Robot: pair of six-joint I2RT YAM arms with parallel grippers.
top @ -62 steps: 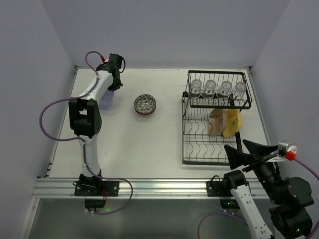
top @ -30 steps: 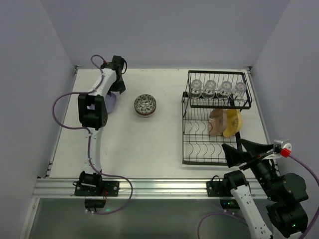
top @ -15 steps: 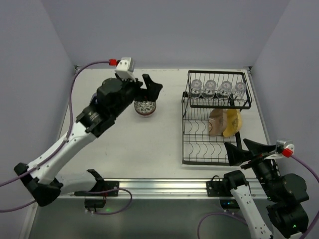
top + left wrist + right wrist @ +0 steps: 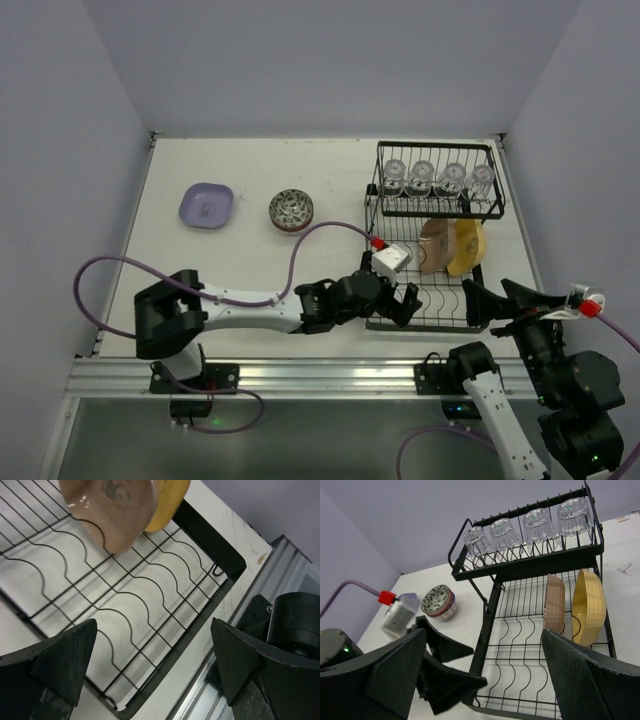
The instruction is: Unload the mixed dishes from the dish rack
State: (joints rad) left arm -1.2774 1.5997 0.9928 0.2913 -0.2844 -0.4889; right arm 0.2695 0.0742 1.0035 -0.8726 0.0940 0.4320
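The black wire dish rack [image 4: 369, 240] stands at the right. Several clear glasses [image 4: 436, 177] sit upside down on its upper shelf. A brown plate [image 4: 435, 246] and a yellow plate [image 4: 467, 247] stand on edge in its lower slots. A lavender plate [image 4: 206, 206] and a patterned bowl [image 4: 291, 210] rest on the table at the left. My left gripper [image 4: 395, 303] hangs open and empty over the rack's near-left corner, with the brown plate [image 4: 112, 510] ahead of it. My right gripper [image 4: 490, 298] is open and empty at the rack's near-right corner.
The aluminium rail [image 4: 320, 375] runs along the table's near edge, just below both grippers. The left arm lies stretched low across the front of the table toward the rack. White walls close in the left, back and right sides.
The left gripper opened, left the lavender plate on the table at the far left, and swung across to the rack's near-left corner. The right gripper stayed about where it was.
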